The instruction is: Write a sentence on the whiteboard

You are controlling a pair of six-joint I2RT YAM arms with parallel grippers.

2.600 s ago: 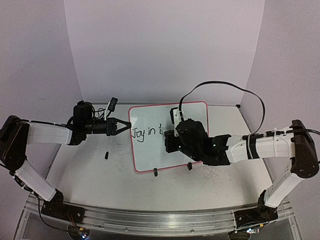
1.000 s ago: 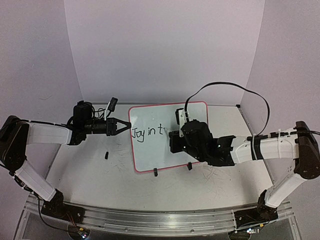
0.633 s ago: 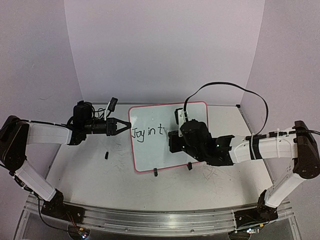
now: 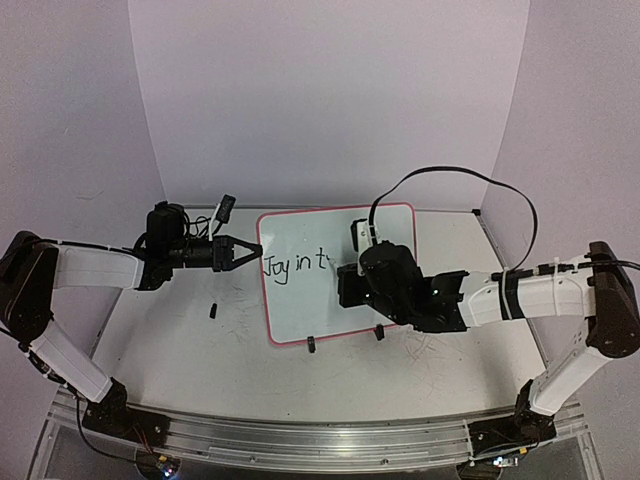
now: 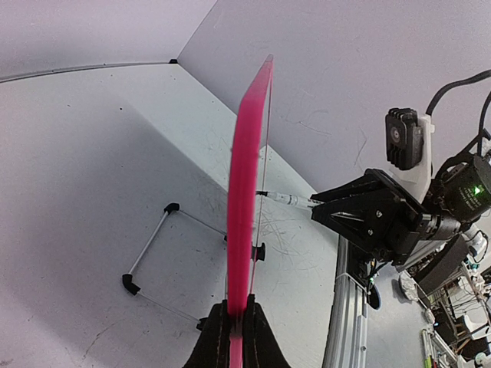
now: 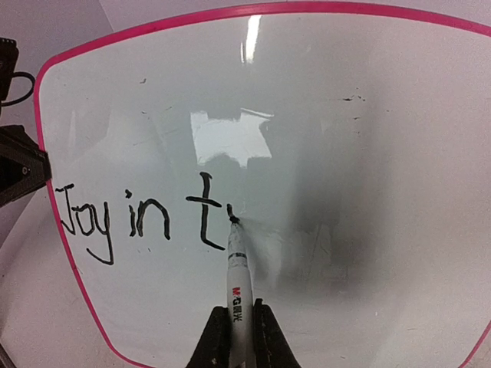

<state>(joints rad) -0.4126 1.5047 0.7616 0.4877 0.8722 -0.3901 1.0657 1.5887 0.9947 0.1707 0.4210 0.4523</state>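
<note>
Nearest on the table [image 4: 170, 360], a small black piece [image 4: 213, 310], possibly a pen cap, is seen lying left of the whiteboard [image 4: 300, 310]. The board is stood near the middle of the table on two black clip feet [image 4: 311, 345]. Its face is tilted back toward the far wall, and a wire stand [image 5: 149, 245] is seen behind it.

A marker [image 6: 237, 280] is clamped between the closed fingers of the right gripper [image 6: 235, 326]. It is gripped low on the barrel so that the tip is pressed to the face just right of the letter "t". "Joy in t" [image 6: 138, 218] is already written, so the sentence is judged to be only begun.

Farther back and to the left, the board's pink left rim is pinched by the left gripper [image 5: 234, 337]. This is apparently done so that the light board is kept from sliding or tipping under the pen's pressure. The next letter is best formed with light pressure, since a hard push could be passed on to the stand.
</note>
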